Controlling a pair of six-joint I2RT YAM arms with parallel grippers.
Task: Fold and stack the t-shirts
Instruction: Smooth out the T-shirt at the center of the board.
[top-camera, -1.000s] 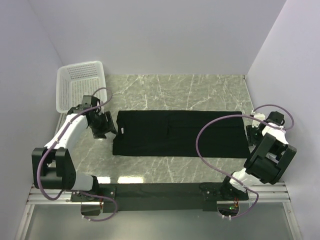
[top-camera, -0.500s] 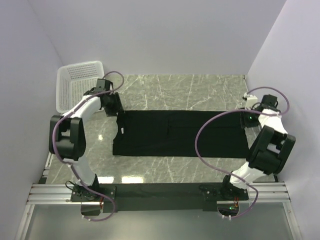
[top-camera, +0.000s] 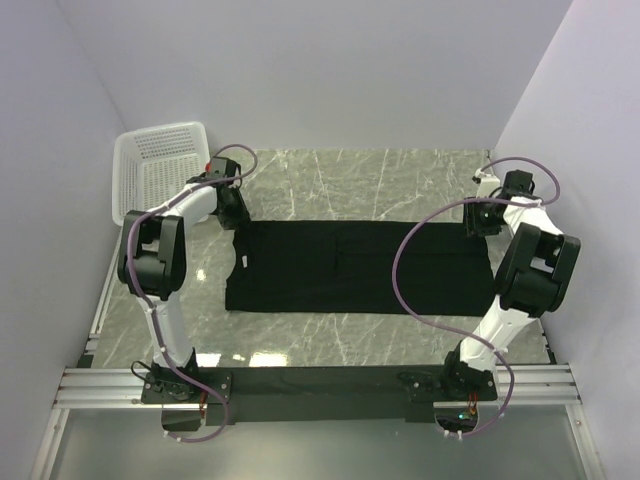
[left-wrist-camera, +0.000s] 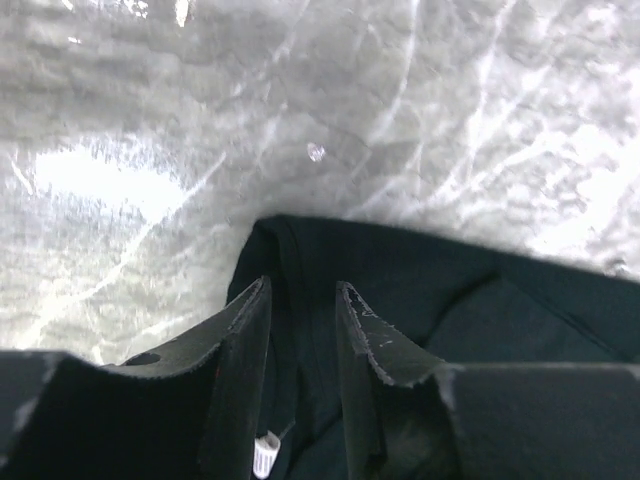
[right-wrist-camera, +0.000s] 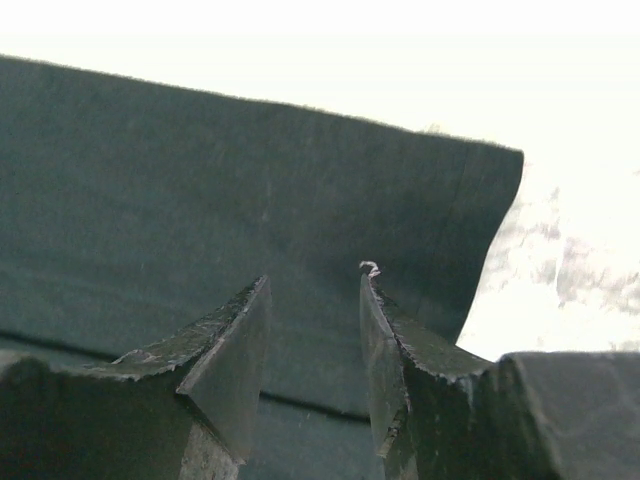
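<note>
The t-shirt lies flat across the middle of the tabletop as one long black band. Its long sides run parallel to the near and far edges, and its short ends face the left and right edges.

The step in hand looks to be taking hold of the two far corners, so that the far long side can be carried over toward the near one. To do it well:

- Each tool should bite right at its corner and take every layer there, not only the top one.
- Both should close at about the same height and lift together, so the band is taut between them and the fold line comes out straight.
- A slight outward pull along the length would help stop the middle from sagging.
- A low lift would avoid dragging the near side out of place.

The left tool is at the shirt's far left corner. In its wrist view the jaws stand a narrow way apart and point down onto the cloth. The shirt's doubled edge runs up between them, and a small white tag shows just below. Nothing looks clamped yet, and I cannot tell whether the pads already press the fabric.

The right tool is at the far right corner. Its jaws are moderately apart, straddling flat cloth just inside that corner, and as far as can be seen they hold nothing.

The white mesh basket stands at the tabletop's far left corner, beyond the left arm and apart from the shirt.
</note>
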